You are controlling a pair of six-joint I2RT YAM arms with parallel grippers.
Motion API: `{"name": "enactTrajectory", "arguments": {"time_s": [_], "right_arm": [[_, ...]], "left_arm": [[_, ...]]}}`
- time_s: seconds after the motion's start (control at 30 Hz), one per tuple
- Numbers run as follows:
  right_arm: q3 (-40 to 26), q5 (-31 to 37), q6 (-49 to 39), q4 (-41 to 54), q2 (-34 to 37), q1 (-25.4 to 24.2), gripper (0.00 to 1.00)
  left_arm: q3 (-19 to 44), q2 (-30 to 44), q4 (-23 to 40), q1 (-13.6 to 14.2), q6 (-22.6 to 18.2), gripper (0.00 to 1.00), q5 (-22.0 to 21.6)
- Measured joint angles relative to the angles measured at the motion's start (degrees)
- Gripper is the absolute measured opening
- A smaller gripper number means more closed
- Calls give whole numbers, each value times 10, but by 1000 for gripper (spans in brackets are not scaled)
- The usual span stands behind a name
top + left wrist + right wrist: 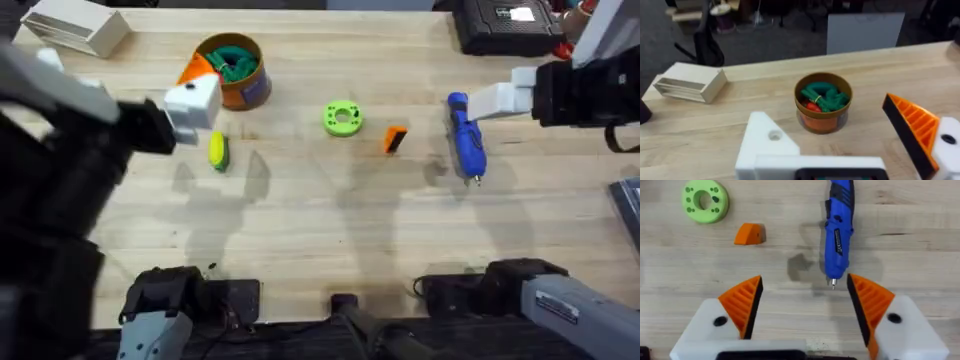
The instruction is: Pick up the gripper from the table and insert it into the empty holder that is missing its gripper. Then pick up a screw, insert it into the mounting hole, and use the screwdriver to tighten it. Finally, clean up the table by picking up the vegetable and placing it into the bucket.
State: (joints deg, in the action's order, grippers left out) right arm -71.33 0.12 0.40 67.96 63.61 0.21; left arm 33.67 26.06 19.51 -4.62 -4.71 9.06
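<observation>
The orange gripper tip [396,138] [750,234] lies on the table between the green ring and the blue screwdriver [465,135] [838,230]. My right gripper [492,100] [805,287] hovers open beside the screwdriver with both orange pads on and nothing in it. My left gripper [200,86] [825,117] is open beside the orange bucket [232,70] [822,102]. One of its fingers is the bare white holder [767,145] with a mounting hole; the other carries an orange pad [912,127]. The yellow-green vegetable [218,150] lies on the table just below the left gripper in the overhead view.
A green ring disc [343,117] [705,201] sits mid-table. A white box [80,28] [690,82] rests at the far left corner and a black case [505,25] at the far right. Green and red toys fill the bucket. Bare wood lies in front.
</observation>
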Motion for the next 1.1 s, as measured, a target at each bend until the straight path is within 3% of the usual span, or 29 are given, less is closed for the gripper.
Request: {"name": "enactTrajectory", "arguments": {"time_s": [0.2, 0.37, 0.7, 1.1], "right_arm": [[0, 0, 0, 0, 0, 0, 991], [0, 0, 0, 0, 0, 0, 991], [0, 0, 0, 0, 0, 0, 991], [0, 0, 0, 0, 0, 0, 990]], "left_arm": [[-110, -105, -81, -17, 0, 985, 25], [-200, -179, -162, -15, 0, 985, 39], [-236, -216, -201, 39, 2, 985, 50], [-241, -246, -189, 50, 35, 985, 56]]}}
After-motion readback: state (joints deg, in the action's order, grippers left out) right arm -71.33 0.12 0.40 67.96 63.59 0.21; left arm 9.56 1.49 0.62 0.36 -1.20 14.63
